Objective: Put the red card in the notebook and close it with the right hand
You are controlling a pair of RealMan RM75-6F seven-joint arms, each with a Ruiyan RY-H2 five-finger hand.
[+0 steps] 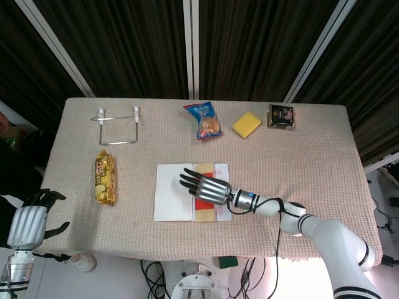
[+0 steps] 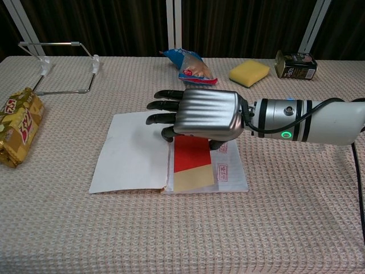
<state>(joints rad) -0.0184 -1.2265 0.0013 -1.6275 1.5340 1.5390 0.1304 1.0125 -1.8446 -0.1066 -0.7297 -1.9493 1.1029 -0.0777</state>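
The notebook lies open in the middle of the table, its blank left page bare; in the head view the notebook sits near the front edge. The red card, red with a tan lower end, lies along the printed right page close to the spine. My right hand is stretched over the card's middle and holds it, fingers reaching left across the spine. In the head view the right hand covers only the middle of the card. My left hand hangs off the table's front left corner, holding nothing.
A gold snack pack lies at the left. A wire stand stands at the back left. A blue snack bag, a yellow sponge and a small can line the far edge.
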